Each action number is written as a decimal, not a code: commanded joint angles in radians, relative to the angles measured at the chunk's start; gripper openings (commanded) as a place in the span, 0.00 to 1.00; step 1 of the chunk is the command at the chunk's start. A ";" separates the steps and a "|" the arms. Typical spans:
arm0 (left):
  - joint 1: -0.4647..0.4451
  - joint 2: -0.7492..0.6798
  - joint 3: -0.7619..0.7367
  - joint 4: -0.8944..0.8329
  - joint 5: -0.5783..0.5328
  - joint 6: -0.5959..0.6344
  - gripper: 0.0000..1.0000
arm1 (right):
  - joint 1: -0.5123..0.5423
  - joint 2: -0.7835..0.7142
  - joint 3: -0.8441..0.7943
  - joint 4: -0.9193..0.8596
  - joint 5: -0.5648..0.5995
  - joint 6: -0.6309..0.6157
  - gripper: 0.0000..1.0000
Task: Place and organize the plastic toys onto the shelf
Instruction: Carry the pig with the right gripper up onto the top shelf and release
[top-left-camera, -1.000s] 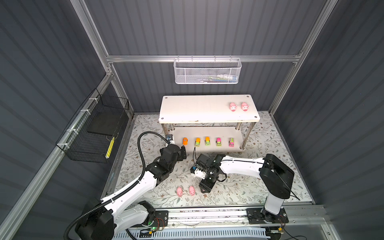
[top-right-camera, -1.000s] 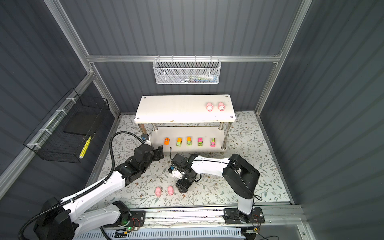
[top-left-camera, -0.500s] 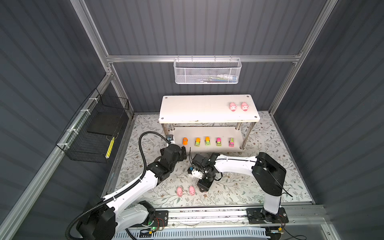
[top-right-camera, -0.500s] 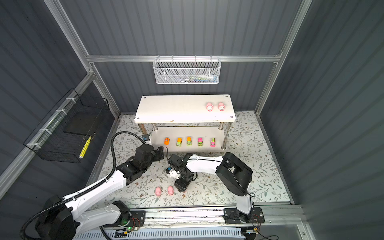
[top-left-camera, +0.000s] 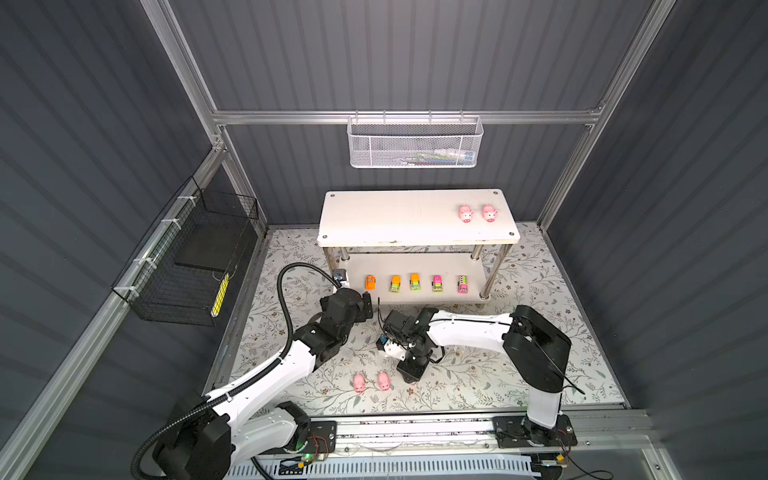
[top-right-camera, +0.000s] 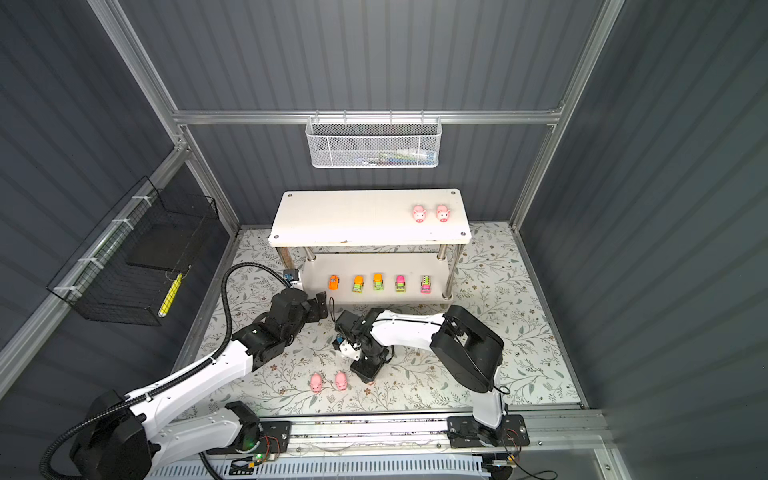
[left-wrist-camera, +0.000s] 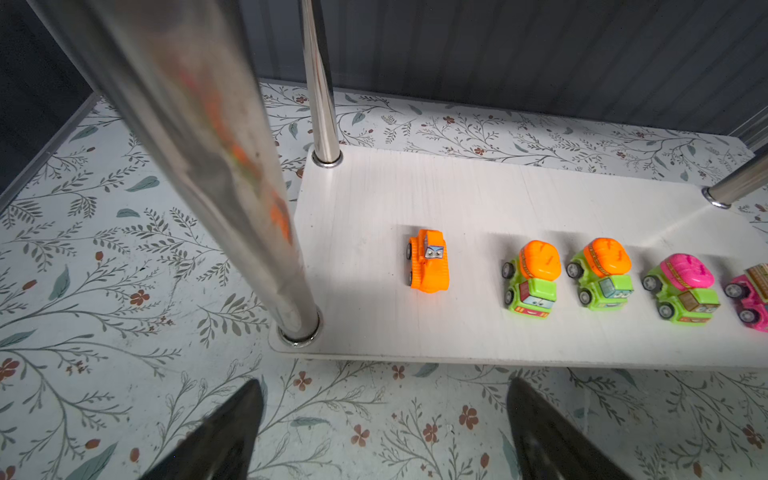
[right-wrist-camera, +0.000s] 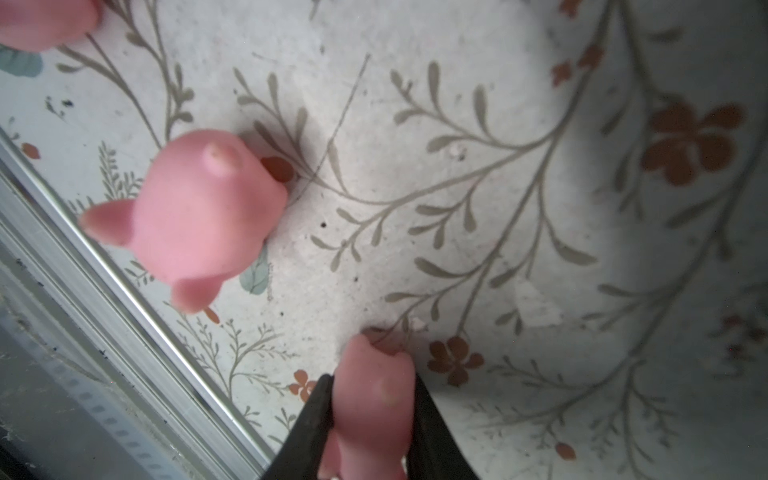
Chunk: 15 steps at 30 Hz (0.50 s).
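Left wrist view has the black left gripper (left-wrist-camera: 384, 388) spread wide and empty over the floral mat (left-wrist-camera: 124, 270), just in front of the white two-tier chrome-legged shelf (left-wrist-camera: 457, 195). Five small plastic toy vehicles (top-left-camera: 414, 281) in orange, lime and pink line its lower board. Two loose pink plastic pigs (top-left-camera: 359, 382) lie on the mat. Beside them the right gripper (right-wrist-camera: 372, 380) is clamped on a third pink pig (right-wrist-camera: 374, 415). Two shelved pink pigs (top-left-camera: 466, 214) sit at the top board's right end.
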 joint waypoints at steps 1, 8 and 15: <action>0.006 -0.002 -0.008 -0.010 -0.020 0.003 0.91 | 0.006 -0.049 0.001 -0.013 0.018 0.021 0.27; 0.006 -0.033 -0.019 -0.022 -0.027 -0.001 0.91 | -0.014 -0.243 -0.003 -0.090 0.100 0.079 0.27; 0.006 -0.038 -0.018 -0.014 -0.020 0.006 0.92 | -0.064 -0.475 0.135 -0.253 0.208 0.114 0.27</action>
